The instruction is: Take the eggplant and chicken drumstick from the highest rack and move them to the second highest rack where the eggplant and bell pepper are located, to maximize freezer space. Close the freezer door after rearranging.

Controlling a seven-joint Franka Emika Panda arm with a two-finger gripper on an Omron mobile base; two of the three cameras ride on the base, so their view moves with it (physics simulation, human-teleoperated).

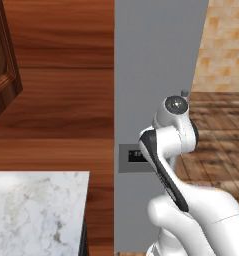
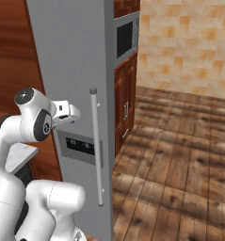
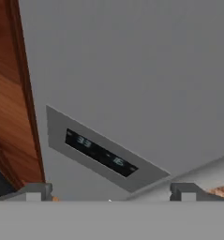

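Note:
The grey freezer door (image 2: pixel 71 56) stands open in front of me, its outer face towards me, so the eggplant, chicken drumstick, bell pepper and racks are hidden behind it. My gripper (image 3: pixel 110 192) is open with nothing between its fingers and faces the door (image 3: pixel 132 70) from close by, just above the dark display panel (image 3: pixel 101 153). In the right base view the gripper (image 2: pixel 64 110) sits left of the long vertical handle (image 2: pixel 96 150), a little above the panel (image 2: pixel 78 146). The same door (image 1: pixel 156 60) and panel (image 1: pixel 133 156) rise behind my arm in the left base view.
A marble counter (image 1: pixel 36 210) lies at the lower left, with wooden cabinet panelling (image 1: pixel 51 75) beside the freezer. Right of the freezer stand a built-in microwave (image 2: pixel 125 37) and wooden cabinets. Open wooden floor (image 2: pixel 180 155) stretches to the right below a tiled wall.

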